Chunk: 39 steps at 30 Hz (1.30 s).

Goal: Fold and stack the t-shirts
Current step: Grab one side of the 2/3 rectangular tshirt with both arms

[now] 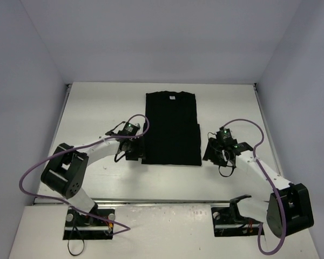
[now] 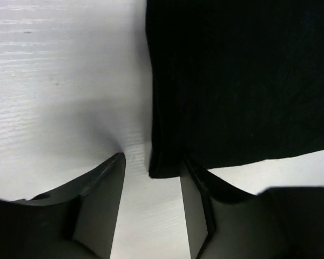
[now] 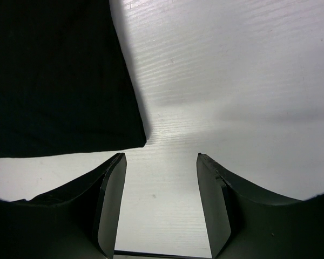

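Note:
The black t-shirt point(image 1: 171, 128) lies flat in the middle of the table, folded into a long rectangle with its collar and a small white label at the far end. My left gripper point(image 1: 136, 152) is open at the shirt's near left corner; in the left wrist view the corner point(image 2: 164, 164) lies between the tips of the open jaws point(image 2: 151, 162). My right gripper point(image 1: 211, 151) is open and empty just right of the shirt's near right corner; in the right wrist view that corner point(image 3: 135, 137) sits just ahead of the left jaw, with bare table between the jaws point(image 3: 161, 156). No blue print shows.
The white table point(image 1: 97, 108) is walled by pale panels at the left, back and right. Both arm bases point(image 1: 89, 218) stand at the near edge, each with a looping purple cable point(image 1: 29, 178).

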Each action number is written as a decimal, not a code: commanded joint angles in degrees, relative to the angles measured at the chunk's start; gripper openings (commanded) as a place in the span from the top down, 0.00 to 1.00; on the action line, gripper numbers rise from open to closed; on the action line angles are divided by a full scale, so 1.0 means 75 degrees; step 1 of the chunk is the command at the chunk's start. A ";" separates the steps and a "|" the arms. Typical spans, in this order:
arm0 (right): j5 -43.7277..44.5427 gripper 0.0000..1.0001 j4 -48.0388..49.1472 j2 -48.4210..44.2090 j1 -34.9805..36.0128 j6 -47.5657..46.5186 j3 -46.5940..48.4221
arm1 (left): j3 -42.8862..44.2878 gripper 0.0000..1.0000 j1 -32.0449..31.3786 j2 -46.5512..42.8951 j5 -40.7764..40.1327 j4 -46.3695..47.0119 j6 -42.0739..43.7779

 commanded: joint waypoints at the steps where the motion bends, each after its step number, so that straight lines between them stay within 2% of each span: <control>1: 0.0589 0.48 -0.0009 -0.0059 0.0246 0.0500 -0.0030 | -0.0110 0.67 -0.0346 0.0377 -0.0515 -0.0041 -0.0190; 6: 0.1038 0.46 0.0007 0.0051 0.0334 0.0815 -0.0069 | -0.0442 0.90 -0.0614 0.0518 -0.0675 -0.0107 -0.0366; 10: 0.1082 0.43 0.0073 0.0305 0.0519 0.0968 -0.0038 | -0.0599 0.99 -0.0676 0.0600 -0.0708 -0.0092 -0.0376; 16: 0.0785 0.41 0.0600 0.0656 0.0783 0.1303 -0.0201 | -0.0596 1.00 -0.0676 0.0583 -0.0643 -0.0084 -0.0307; 28: 0.1197 0.41 0.0964 0.2082 0.1522 0.1740 -0.0045 | -0.0456 1.00 -0.0688 0.0581 -0.0500 -0.0159 -0.0193; 31: 0.1144 0.48 0.0972 0.2407 0.1688 0.1911 -0.0258 | -0.0471 1.00 -0.0680 0.0549 -0.0487 -0.0193 -0.0202; 39: 0.0905 0.85 0.0952 0.2492 0.2065 0.2212 -0.0572 | -0.0561 1.00 -0.0688 0.0495 -0.0414 -0.0280 -0.0140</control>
